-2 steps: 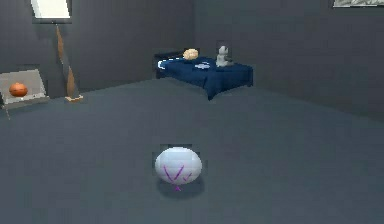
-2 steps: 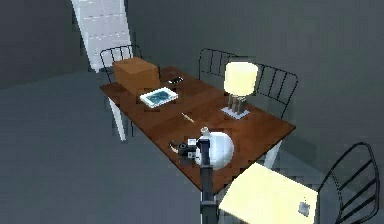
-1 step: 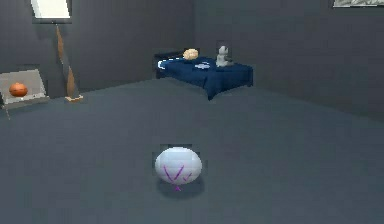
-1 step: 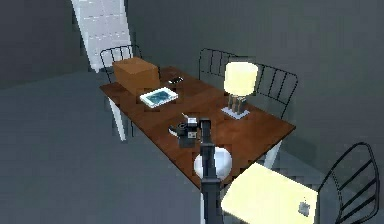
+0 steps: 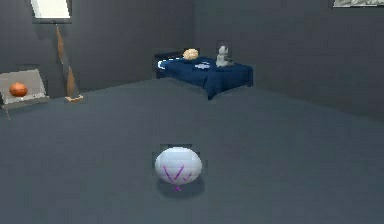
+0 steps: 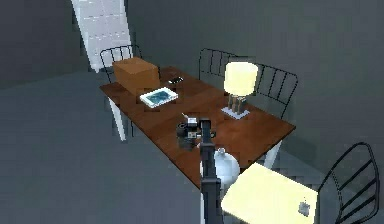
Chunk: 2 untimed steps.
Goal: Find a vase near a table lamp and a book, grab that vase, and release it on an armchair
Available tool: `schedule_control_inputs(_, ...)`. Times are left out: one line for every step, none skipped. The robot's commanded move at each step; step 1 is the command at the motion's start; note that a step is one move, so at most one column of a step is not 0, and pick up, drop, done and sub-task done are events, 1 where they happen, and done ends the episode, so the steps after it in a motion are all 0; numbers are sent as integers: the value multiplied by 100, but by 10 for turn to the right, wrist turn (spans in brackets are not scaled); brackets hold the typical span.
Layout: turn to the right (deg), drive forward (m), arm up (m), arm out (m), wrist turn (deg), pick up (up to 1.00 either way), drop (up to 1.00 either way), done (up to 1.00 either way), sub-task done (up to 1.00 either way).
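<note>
In the arm side view, a brown wooden table with white legs runs from far left to near right. On it stand a cardboard box at the far left, a flat blue-and-white book just near of it, and a table lamp with a pale yellow shade to the right. Dark wire-backed chairs stand along the table's far side.

The arm rises over the table's near edge, with the gripper above the tabletop. The state of its fingers cannot be told, nor whether it holds anything. A pale vase-shaped thing sits just right of the arm, near the lamp.

In the forward view, a white egg-shaped thing lies on the floor, and a blue bed stands far off.
</note>
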Motion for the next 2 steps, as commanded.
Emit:
schedule_control_inputs(0, 0, 0, -16, 0, 0, 0, 0, 0)
schedule_control_inputs(0, 0, -8, 0, 0, 0, 0, 0, 0)
